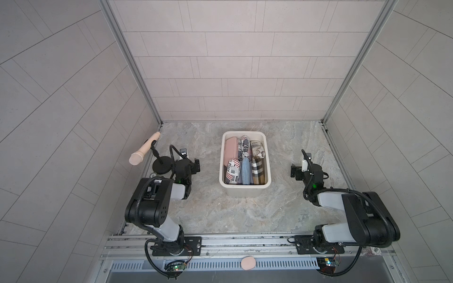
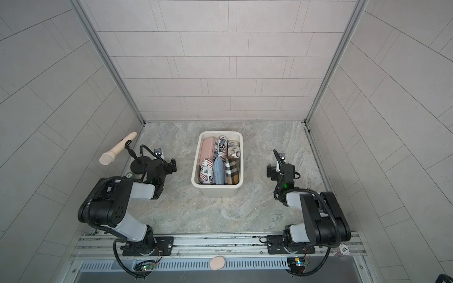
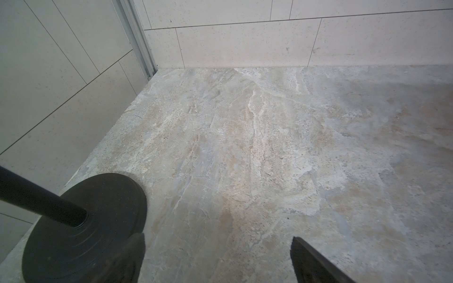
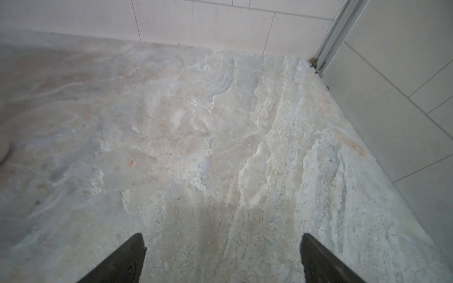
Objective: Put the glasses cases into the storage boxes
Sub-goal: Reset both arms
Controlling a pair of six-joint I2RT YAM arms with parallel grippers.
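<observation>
The storage box [image 1: 245,192], a cream-white tub, stands mid-table in both top views, its rim [image 2: 217,188] rounded. Several glasses cases lie packed inside it: a pink one [image 1: 230,152], flag-and-newsprint ones [image 1: 232,172], a blue denim one [image 1: 245,172] and a plaid one [image 1: 258,171]. My left gripper [image 1: 186,164] hangs left of the box, open, with only bare table between its fingers [image 3: 217,236]. Right of the box my right gripper [image 1: 306,169] is open too, empty over bare table [image 4: 222,235]. Neither touches the box.
A beige microphone [image 1: 144,152] on a black stand sits by the left wall; its round base [image 3: 85,220] lies right beside my left gripper's finger. A peach oval object [image 1: 248,263] rests on the front rail. Tiled walls close three sides.
</observation>
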